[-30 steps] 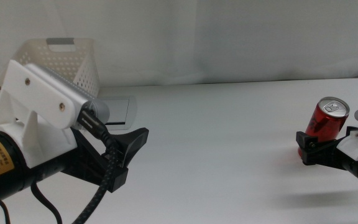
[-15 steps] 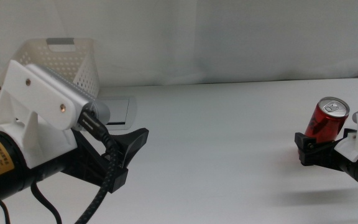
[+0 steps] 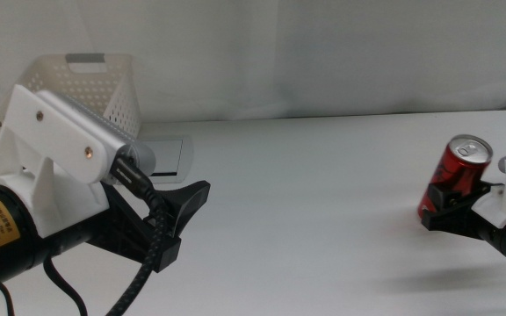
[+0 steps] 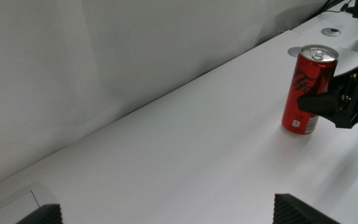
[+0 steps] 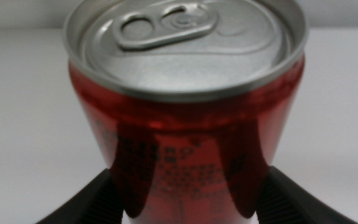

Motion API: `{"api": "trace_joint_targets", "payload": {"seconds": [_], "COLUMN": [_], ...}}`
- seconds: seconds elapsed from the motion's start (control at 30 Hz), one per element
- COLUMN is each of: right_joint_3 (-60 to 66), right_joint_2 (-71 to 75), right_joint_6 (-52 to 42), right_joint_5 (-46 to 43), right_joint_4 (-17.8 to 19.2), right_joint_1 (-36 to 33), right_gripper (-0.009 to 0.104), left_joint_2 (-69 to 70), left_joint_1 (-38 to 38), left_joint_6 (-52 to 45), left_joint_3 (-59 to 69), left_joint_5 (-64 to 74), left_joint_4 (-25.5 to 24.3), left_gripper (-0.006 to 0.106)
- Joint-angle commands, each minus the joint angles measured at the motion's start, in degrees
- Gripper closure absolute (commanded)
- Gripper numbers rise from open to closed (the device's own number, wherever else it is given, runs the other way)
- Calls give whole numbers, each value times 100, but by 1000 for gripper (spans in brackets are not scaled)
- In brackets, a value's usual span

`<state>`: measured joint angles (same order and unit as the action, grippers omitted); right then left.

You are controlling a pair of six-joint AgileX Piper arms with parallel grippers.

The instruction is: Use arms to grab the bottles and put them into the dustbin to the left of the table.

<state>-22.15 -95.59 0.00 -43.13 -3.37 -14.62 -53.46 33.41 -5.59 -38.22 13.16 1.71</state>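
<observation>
Middle view: red can (image 3: pixel 453 172) now leans right, clamped by the right gripper (image 3: pixel 444 204) at the table's (image 3: pixel 323 193) right edge; it stood upright before. Left gripper (image 3: pixel 178 211) hovers near the dustbin (image 3: pixel 104 88), contents hidden. Left wrist view: its jaws are spread apart. Right wrist view: jaws flank the can (image 5: pixel 188 112).

A red can (image 4: pixel 306 90) stands tilted on the white table (image 4: pixel 185 149), the right gripper (image 4: pixel 328 102) clasping it.
</observation>
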Motion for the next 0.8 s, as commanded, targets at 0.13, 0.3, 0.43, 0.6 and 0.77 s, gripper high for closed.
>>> {"api": "trace_joint_targets", "payload": {"seconds": [0.13, 0.3, 0.43, 0.6, 0.77], "right_joint_3": [-341, -882, -1342, -1547, -1547], "right_joint_2": [612, 784, 773, 708, 155], "right_joint_6": [573, 749, 749, 749, 749], "right_joint_5": [-299, 100, 472, 609, 413], "right_joint_4": [1552, 1669, 1669, 1501, 1365], "right_joint_1": [-314, -1100, -1839, -2503, -2893], "right_gripper": [97, 97, 97, 97, 97], "left_joint_2": [11, 11, 11, 11, 11], "left_joint_1": [55, 55, 55, 55, 55], "left_joint_6": [2, 2, 2, 2, 2], "left_joint_3": [25, 25, 25, 25, 25], "left_joint_5": [-58, -58, -36, 70, 109], "left_joint_4": [28, 28, 28, 28, 28], "left_gripper": [13, 13, 13, 13, 13]}}
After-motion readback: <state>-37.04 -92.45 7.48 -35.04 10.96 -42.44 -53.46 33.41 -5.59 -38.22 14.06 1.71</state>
